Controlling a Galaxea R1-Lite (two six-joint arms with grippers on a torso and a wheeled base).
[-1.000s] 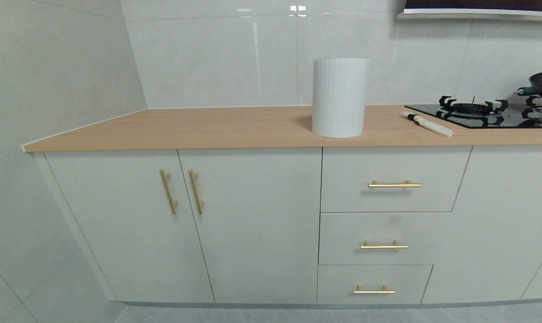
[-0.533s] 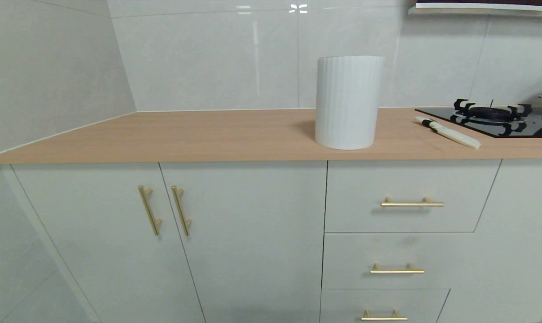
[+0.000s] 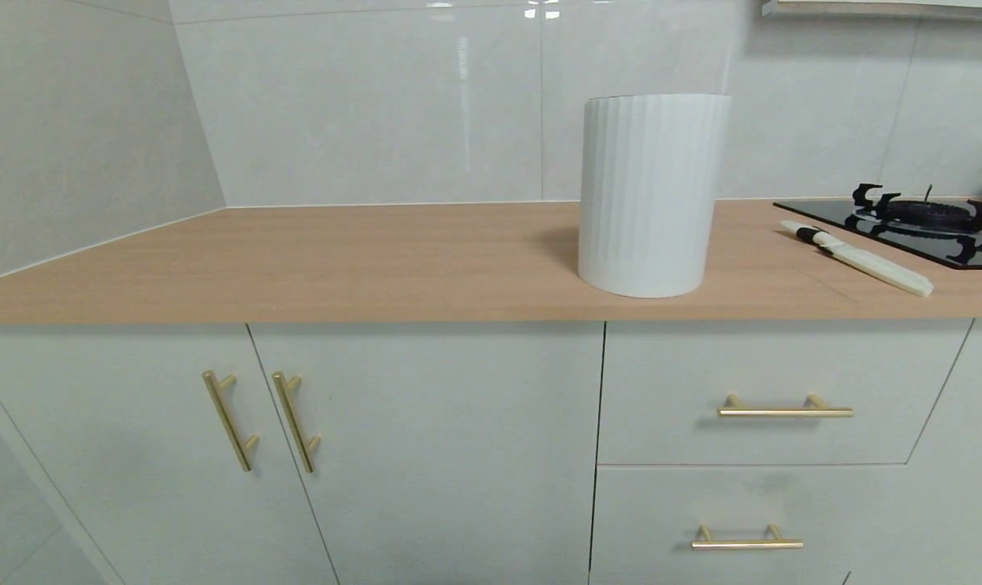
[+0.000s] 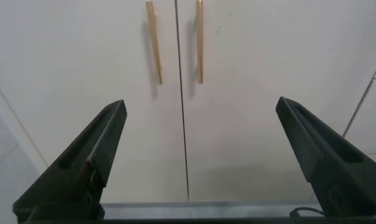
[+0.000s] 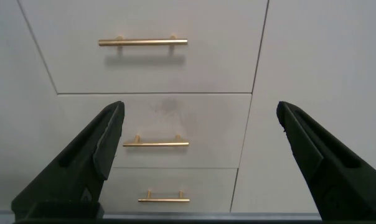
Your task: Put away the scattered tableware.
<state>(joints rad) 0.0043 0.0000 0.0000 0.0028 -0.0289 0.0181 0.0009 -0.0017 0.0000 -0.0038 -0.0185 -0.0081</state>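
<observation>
We're facing the counter (image 3: pixel 336 260), and the piece to put away is the knife (image 3: pixel 857 258). It lies flat on the right side, just beside the stove (image 3: pixel 922 219) and a little apart from the tall holder (image 3: pixel 649 195).

Both hands are low, below the counter's edge. The left hand (image 4: pixel 200 107) is spread wide with nothing in it and faces the doors (image 4: pixel 175 93). The right hand (image 5: pixel 200 109) is just as wide and bare, and it faces the drawers (image 5: pixel 157 68). Those drawers sit under the holder and the knife, so we judge the right arm the nearer one. For that hand the knife is up and somewhat to the right.

The knife's long axis runs on a diagonal, with the far end toward the wall and the near end angled right toward the counter's front edge. We reckon a grasp wants to come across that line, not along it.

As for looks, the knife is slim and pale cream with a black band near the far end. The holder is a white ribbed cylinder standing upright, and we can't see into its top from here.
</observation>
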